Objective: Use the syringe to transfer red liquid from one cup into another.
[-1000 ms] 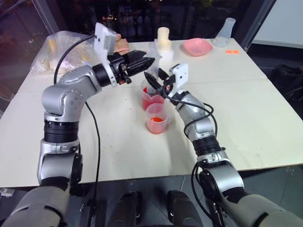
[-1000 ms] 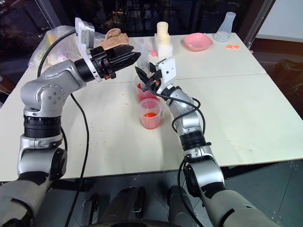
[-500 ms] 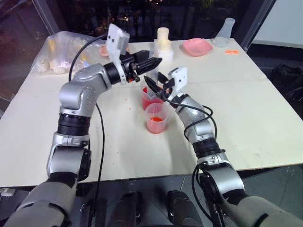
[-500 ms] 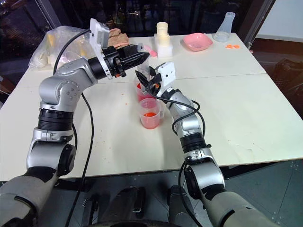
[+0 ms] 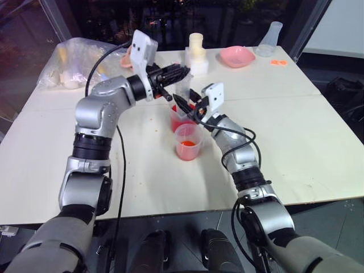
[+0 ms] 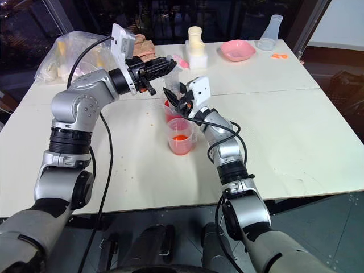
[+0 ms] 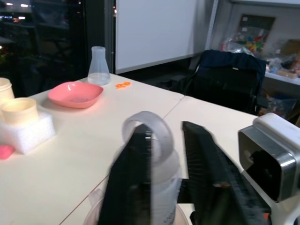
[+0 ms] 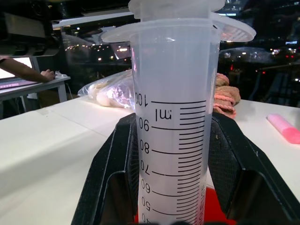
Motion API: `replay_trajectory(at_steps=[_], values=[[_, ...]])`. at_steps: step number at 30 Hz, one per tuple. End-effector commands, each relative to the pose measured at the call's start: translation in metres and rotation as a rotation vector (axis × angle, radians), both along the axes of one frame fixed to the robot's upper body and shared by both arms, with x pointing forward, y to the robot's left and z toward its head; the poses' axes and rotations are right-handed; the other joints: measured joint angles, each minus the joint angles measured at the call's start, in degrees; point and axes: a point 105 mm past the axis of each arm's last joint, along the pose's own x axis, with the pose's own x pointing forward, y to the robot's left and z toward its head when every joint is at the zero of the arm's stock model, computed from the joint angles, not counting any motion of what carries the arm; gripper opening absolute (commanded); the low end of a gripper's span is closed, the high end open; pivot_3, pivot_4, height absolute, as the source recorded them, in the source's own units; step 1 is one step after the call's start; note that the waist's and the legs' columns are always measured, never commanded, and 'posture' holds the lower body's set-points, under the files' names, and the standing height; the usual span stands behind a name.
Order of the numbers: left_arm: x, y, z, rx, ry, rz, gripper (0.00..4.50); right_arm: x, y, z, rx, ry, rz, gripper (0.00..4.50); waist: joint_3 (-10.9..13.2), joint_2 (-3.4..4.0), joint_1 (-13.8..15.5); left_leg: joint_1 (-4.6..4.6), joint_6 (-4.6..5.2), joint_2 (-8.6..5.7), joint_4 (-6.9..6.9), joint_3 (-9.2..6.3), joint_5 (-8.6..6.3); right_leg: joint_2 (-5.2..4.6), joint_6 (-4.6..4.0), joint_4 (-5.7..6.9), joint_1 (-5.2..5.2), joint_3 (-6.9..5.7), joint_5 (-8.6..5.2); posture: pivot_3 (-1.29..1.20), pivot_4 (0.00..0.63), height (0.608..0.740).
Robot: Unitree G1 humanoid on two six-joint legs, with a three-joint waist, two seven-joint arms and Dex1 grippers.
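Syringe [image 8: 171, 122] upright over beaker [image 5: 181, 116], pinched by right gripper [image 5: 183, 103]; left gripper [image 5: 177, 73] closing around plunger [image 7: 149, 131]; table [image 5: 296, 131] open rightward

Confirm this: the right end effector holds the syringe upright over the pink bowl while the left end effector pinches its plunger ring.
Wrong place. The right end effector holds the syringe upright over the spouted beaker of red liquid, per the left eye view; the left end effector is still open around the plunger ring.

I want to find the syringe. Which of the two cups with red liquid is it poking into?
The spouted beaker, farther from the robot; the syringe stands in it. The other cup sits nearer.
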Motion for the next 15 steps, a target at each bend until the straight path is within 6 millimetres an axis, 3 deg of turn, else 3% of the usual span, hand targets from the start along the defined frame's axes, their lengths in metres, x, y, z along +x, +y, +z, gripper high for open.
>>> replay_trajectory(at_steps=[1,8,15], values=[[-0.005,-0.005,0.012,0.0,-0.04,-0.022,0.01,-0.006,0.005,0.02,0.016,-0.073,0.023,1.43,0.0,0.0,0.0,0.0,0.0,0.0,0.0,0.0,0.0,0.0,0.0,0.0,0.0,0.0,0.0,0.0,0.15,0.74],[-0.005,-0.007,0.017,-0.006,-0.046,-0.026,0.01,-0.007,0.007,0.019,0.016,-0.063,0.032,1.43,0.0,0.0,0.0,0.0,0.0,0.0,0.0,0.0,0.0,0.0,0.0,0.0,0.0,0.0,0.0,0.0,0.15,0.74],[-0.009,-0.009,0.037,-0.072,-0.075,-0.03,0.01,-0.009,0.008,0.015,0.011,-0.048,0.045,1.43,0.0,0.0,0.01,0.0,0.0,0.0,0.01,0.0,0.0,0.0,0.0,0.0,0.0,0.0,0.0,0.0,0.15,0.74]])
